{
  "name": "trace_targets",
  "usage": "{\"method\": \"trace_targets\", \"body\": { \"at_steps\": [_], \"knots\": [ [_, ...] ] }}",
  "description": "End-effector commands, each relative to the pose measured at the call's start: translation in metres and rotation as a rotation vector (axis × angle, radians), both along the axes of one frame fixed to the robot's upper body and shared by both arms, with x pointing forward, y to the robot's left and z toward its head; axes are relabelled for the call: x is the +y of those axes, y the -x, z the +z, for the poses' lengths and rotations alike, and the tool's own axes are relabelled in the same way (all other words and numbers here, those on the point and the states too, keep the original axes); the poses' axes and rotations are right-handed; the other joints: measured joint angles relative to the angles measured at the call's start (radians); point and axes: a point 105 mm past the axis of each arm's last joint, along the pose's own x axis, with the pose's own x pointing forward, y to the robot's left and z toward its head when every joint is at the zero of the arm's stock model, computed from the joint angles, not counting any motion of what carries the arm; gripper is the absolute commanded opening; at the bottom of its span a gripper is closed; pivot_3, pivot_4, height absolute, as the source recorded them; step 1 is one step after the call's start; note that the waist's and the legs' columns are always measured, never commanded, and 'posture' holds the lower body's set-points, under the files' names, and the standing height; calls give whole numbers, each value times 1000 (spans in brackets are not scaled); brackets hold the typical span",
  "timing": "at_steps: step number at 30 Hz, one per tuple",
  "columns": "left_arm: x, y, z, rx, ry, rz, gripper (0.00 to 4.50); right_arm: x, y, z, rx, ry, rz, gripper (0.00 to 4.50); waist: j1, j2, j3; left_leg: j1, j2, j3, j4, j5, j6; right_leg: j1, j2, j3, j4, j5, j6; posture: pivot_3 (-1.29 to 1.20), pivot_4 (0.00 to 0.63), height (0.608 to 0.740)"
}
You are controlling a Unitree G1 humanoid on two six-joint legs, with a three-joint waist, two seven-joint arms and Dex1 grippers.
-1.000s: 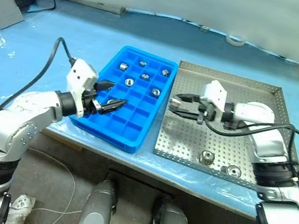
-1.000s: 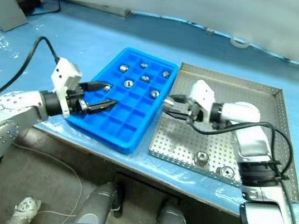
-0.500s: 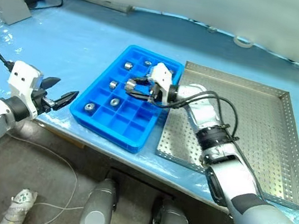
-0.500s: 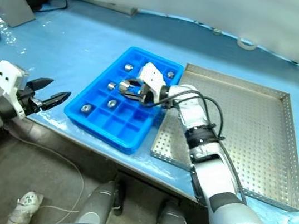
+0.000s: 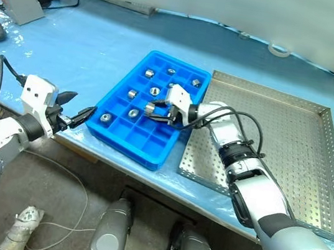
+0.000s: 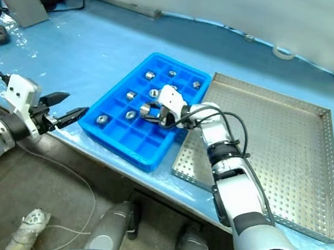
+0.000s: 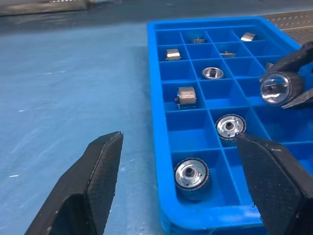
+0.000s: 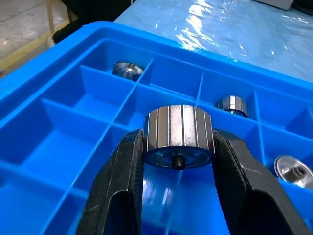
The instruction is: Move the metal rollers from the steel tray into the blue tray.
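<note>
Roller carried over the blue tray.
Right gripper pinches a roller; left gripper gapes empty beside it.

No text, label, brand, number or sign can be read on the blue tray, the steel tray, or anything around them.
</note>
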Motion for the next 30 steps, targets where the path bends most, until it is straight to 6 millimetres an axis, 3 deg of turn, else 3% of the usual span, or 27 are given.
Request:
{"method": "trace_targets", "body": {
  "at_steps": [1, 7, 16, 25, 30],
  "knots": [
    [-8, -5, 9, -43, -5, -41, 3879, 7, 9, -1, -4, -21, 28, 1607, -3, 0, 0, 0, 0, 0, 0, 0, 0, 0, 1, 0, 0, 0, 0, 258, 150, 740],
    [-18, -13, 10, -43, 0, -88, 3879, 15, 9, 0, -17, -57, -14, 1607, -7, -1, 0, 1, 3, 0, 0, 1, -1, 0, 4, 1, 0, -1, -2, 228, 150, 740],
    [-20, -14, 10, -42, 3, -100, 3879, 8, -19, 17, -77, -91, -144, 1607, -7, -1, 0, 1, 4, 0, 0, 2, -3, 0, 5, 1, 1, 0, -4, 233, 150, 740],
    [-24, -13, 8, -42, 12, -102, 3879, 10, -22, 7, -90, -75, -171, 1607, -9, -1, 0, 1, 5, 0, 0, 2, -3, 0, 6, 1, 1, 0, -4, 242, 150, 740],
    [-27, -12, 9, -41, 15, -107, 3879, 1, -38, 12, -163, -88, -301, 3175, -7, -1, 0, 2, 5, 0, 0, 2, -4, 1, 6, 1, 1, 1, -4, 238, 150, 740]
  ]
}}
